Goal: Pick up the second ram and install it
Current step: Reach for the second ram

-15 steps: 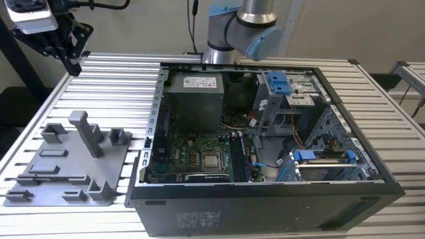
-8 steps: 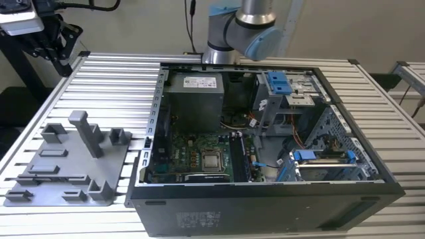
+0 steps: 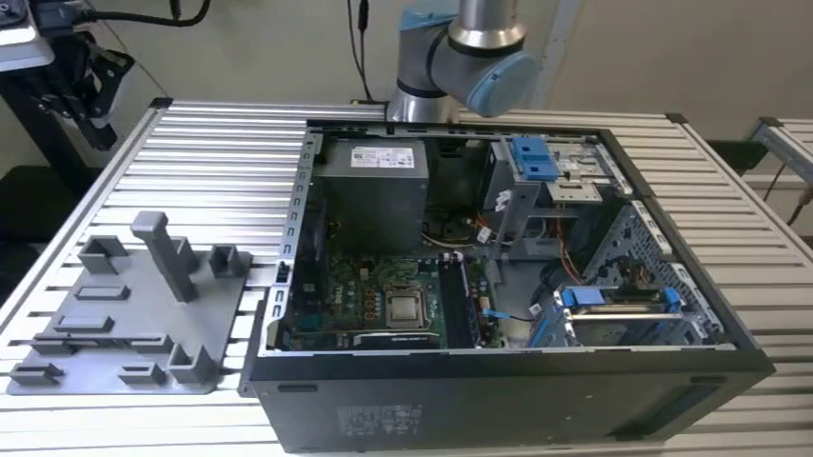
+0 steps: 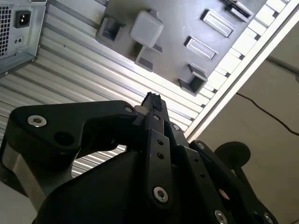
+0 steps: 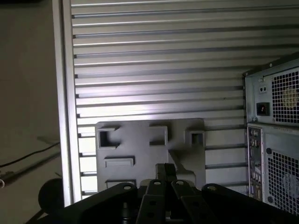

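My gripper shows as black linkages in both wrist views, and its fingertips meet with no gap and nothing visible between them. It hangs high over the grey tray of holder blocks, which lies on the slatted table. In the exterior view the tray sits to the left of the open computer case, and a thin dark stick shows on it. The green motherboard lies inside the case with long dark slots beside the processor. The second ram is in view on the tray.
The arm's base and elbow rise behind the case. A tall grey post stands on the tray. The case's rear panel flanks the tray in the first wrist view. The table's edge rail borders the floor, where cables lie.
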### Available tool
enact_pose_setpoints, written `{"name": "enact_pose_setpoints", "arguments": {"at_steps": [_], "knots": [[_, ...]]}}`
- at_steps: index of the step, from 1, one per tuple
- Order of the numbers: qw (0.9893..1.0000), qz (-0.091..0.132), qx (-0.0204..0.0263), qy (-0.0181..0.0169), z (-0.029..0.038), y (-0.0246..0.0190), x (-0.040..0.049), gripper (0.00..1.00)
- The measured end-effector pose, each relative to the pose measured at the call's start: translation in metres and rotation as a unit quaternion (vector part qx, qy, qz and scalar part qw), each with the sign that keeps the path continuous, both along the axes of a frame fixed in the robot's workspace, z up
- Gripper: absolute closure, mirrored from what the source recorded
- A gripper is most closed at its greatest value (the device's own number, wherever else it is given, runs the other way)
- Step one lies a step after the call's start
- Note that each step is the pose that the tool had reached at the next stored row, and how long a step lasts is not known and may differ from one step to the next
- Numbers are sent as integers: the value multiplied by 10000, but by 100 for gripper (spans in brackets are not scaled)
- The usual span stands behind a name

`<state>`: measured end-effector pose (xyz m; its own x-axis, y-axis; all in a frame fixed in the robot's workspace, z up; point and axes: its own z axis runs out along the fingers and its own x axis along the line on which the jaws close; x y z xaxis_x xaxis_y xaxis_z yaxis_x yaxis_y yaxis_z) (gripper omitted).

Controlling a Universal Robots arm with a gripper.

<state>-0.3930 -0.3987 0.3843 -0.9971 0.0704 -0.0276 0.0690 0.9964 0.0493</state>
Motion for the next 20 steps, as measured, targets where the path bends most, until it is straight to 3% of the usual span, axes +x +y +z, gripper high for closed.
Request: {"name": "enact_pose_setpoints", "arguments": {"at_steps": [4, 11, 20], "knots": [[10000, 0, 0, 6, -27, 0, -110, 89], [10000, 1, 1, 6, -39, -8, -119, 89], [10000, 0, 0, 6, -84, -120, -146, 89]]}}
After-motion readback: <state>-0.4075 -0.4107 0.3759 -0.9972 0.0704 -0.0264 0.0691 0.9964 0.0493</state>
